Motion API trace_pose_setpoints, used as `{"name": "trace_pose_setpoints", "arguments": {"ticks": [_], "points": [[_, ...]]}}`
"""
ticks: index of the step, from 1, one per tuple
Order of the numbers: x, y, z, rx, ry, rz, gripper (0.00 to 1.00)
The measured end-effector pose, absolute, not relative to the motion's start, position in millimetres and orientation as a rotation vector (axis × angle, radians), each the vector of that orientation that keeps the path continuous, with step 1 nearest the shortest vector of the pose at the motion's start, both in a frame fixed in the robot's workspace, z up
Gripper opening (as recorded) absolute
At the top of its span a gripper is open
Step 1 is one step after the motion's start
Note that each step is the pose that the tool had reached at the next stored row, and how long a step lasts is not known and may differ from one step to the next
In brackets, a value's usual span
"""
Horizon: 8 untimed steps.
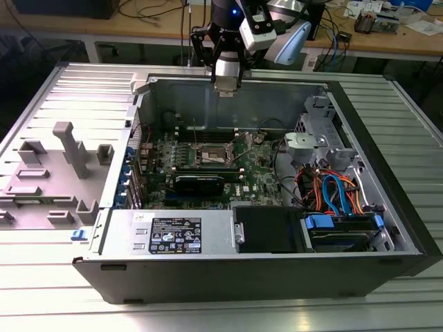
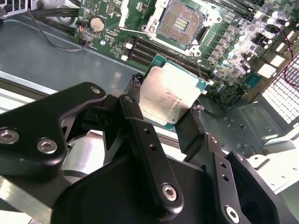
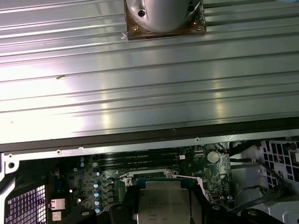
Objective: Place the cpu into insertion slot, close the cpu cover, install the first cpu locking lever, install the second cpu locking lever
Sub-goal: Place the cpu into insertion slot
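Nearest, the gripper (image 2: 166, 99) was closed on the cpu (image 2: 170, 91), held above and apparently short of the insertion slot (image 2: 181, 23); placement was judged underway, with square alignment needed.

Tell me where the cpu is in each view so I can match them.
Exterior view: cpu, tiny, at the claw tip above the case far wall.
Second wrist view: cpu, metal top showing, gripped by the claw, overlapping the memory slots.
First wrist view: cpu, near the memory slots.
Shared landmark: the memory slots.
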<state>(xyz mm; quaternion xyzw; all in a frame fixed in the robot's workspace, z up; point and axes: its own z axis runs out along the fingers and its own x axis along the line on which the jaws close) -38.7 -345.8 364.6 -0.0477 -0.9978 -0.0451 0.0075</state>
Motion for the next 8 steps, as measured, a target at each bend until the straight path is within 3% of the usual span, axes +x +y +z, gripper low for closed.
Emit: {"name": "trace_pose_setpoints", "arguments": {"ticks": [8], "points": [[-38.8,-346.3,364.1,-0.15,-3.12,-0.142,0.54]]}}
